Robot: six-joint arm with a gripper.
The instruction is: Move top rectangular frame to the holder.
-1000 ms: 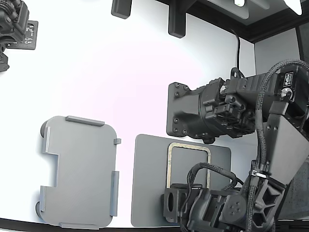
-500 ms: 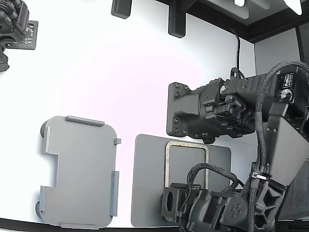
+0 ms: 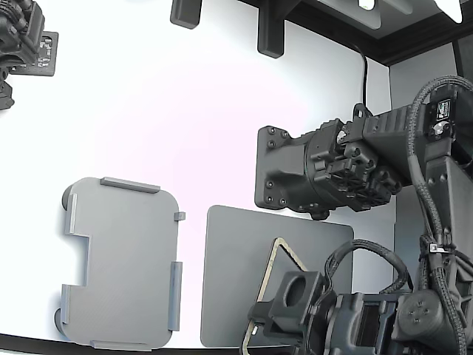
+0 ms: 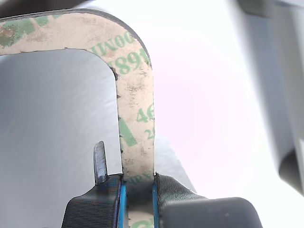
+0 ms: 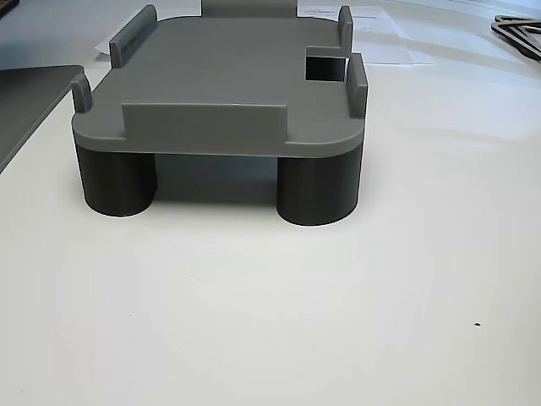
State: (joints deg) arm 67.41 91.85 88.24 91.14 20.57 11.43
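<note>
**Frame pinched at one edge, tilted off the mat, holder waiting empty**

The hand [image 4: 137, 190] is clamped on the top rectangular frame [image 4: 137, 123]; wrist view shows the two pads squeezing one long side of the frame between them, printed tan face toward the camera; a thin edge grip, likely because the strip is too flat to take any other way. In the exterior view the frame [image 3: 283, 250] sits tilted over the dark grey mat [image 3: 236, 281], its rounded far corner raised and skewed rather than square to the mat; looks lifted clear at that end, near end hidden behind the arm, so cannot tell if it is fully off. The holder [image 3: 122, 262] stands well apart toward the exterior view's left on the white bench [image 3: 185, 133], nothing in it; other view shows the holder [image 5: 220, 85] raised on round legs with edge tabs and a notch, presumably to locate the frame once dropped in. Judgement: lift stage, carry across not yet done; thin frame may flex or slip in such a narrow pinch, and must clear the tabs to seat.
</note>
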